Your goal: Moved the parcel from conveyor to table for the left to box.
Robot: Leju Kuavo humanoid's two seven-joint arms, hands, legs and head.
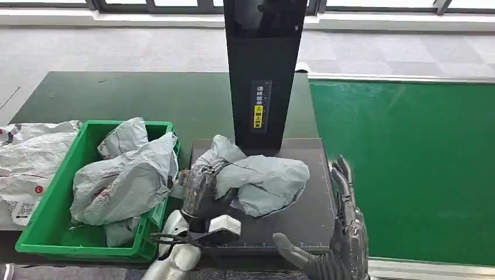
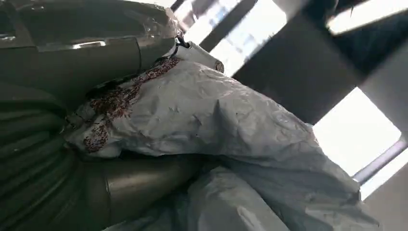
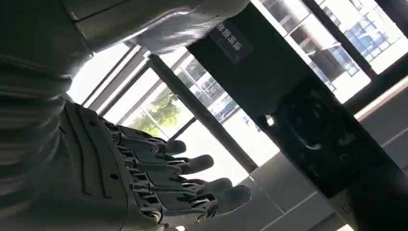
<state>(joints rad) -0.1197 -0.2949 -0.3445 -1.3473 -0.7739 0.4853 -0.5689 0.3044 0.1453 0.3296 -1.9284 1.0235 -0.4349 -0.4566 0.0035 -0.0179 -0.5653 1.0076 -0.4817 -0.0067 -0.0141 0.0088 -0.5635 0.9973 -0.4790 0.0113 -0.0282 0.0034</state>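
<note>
A crumpled grey plastic parcel (image 1: 262, 181) lies on the black platform (image 1: 315, 216) in front of the tall black post. My left hand (image 1: 201, 192) grips the parcel's left end, fingers wrapped around the bag. In the left wrist view the grey parcel (image 2: 231, 125) is pressed between my thumb and fingers (image 2: 130, 183). My right hand (image 1: 344, 233) hovers at the platform's right edge, fingers spread and holding nothing; the right wrist view shows the same right hand (image 3: 159, 178) with its fingers extended and apart.
A green crate (image 1: 49, 224) at the left holds several grey parcels (image 1: 125, 181). White bags (image 1: 29, 157) lie left of it. The black post (image 1: 265, 70) rises behind the platform. The green conveyor belt (image 1: 408, 163) runs along the right.
</note>
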